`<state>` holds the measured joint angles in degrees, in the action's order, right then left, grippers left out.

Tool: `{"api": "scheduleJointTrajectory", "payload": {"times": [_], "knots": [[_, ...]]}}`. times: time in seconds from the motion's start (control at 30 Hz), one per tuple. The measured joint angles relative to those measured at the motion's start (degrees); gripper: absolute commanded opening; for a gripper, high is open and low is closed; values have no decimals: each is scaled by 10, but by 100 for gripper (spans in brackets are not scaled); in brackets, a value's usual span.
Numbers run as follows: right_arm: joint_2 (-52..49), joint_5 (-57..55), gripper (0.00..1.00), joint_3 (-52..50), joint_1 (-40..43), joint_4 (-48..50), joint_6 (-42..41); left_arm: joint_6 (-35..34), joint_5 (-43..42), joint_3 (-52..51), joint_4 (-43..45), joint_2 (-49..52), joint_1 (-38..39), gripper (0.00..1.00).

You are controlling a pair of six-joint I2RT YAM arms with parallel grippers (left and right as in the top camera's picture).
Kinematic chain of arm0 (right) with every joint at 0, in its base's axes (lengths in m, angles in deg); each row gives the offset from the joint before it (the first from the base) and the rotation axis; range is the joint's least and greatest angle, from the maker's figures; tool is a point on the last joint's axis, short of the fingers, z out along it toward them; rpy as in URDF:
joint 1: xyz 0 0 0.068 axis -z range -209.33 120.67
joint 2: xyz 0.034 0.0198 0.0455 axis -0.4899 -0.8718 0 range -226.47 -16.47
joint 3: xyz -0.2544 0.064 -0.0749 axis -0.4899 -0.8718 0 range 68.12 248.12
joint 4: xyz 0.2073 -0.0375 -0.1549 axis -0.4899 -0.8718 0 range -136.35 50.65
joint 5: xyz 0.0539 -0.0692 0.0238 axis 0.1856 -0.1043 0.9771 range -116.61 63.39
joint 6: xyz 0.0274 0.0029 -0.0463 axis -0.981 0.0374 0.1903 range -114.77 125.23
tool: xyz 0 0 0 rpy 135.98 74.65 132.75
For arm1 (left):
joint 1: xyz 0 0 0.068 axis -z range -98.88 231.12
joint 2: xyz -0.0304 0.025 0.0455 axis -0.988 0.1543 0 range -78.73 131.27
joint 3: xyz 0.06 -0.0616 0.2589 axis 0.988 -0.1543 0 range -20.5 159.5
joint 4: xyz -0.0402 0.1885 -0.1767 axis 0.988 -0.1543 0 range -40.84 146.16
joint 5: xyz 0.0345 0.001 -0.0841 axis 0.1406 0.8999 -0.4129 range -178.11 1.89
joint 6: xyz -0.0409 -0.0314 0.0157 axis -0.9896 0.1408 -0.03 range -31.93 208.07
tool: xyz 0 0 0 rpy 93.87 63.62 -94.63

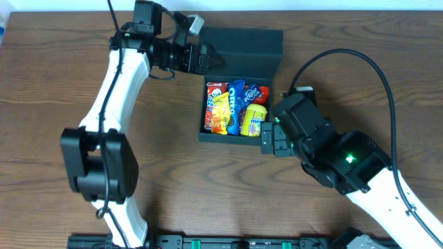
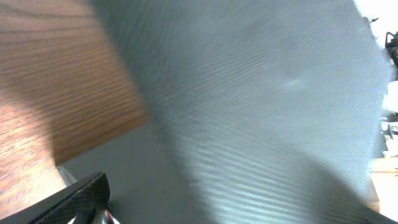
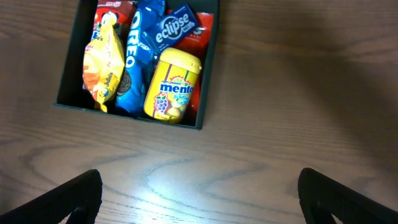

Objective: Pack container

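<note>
The dark teal container (image 1: 208, 135) stands open at mid-table, its flap lid (image 1: 246, 41) raised at the back. Inside lie a yellow packet (image 1: 220, 111), a blue Oreo pack (image 1: 236, 104), a blue Eclipse pack (image 3: 171, 25) and a yellow Mentos tub (image 1: 253, 119). My left gripper (image 1: 209, 59) is open at the lid's left edge. In the left wrist view the blurred lid (image 2: 261, 93) fills the frame and only one finger (image 2: 81, 198) shows. My right gripper (image 1: 268, 138) is open and empty by the container's front right corner, over bare table (image 3: 199, 193). The container's wall (image 3: 208, 74) shows there too.
Brown wooden table (image 1: 62, 83) all around. My left arm (image 1: 118, 76) runs down the left side, my right arm (image 1: 346, 162) crosses the lower right, with its black cable (image 1: 377, 76) looping above.
</note>
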<state>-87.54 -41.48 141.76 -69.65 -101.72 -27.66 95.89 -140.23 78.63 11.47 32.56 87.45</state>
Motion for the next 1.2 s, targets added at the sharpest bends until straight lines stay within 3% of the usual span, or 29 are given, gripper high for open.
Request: {"api": "scheduleJointTrajectory", "payload": {"times": [0.47, 0.9, 1.2], "knots": [[0, 0, 99, 0, 0, 0, 0, 30, 35, 0, -129, -113, 1, 96], [-11, 35, 99, 0, 0, 60, 6, 32, 170, -2, -263, -227, 1, 96], [-138, 76, 99, -2, 0, 137, 39, 9, 259, -168, -216, -377, 2, 96]]}}
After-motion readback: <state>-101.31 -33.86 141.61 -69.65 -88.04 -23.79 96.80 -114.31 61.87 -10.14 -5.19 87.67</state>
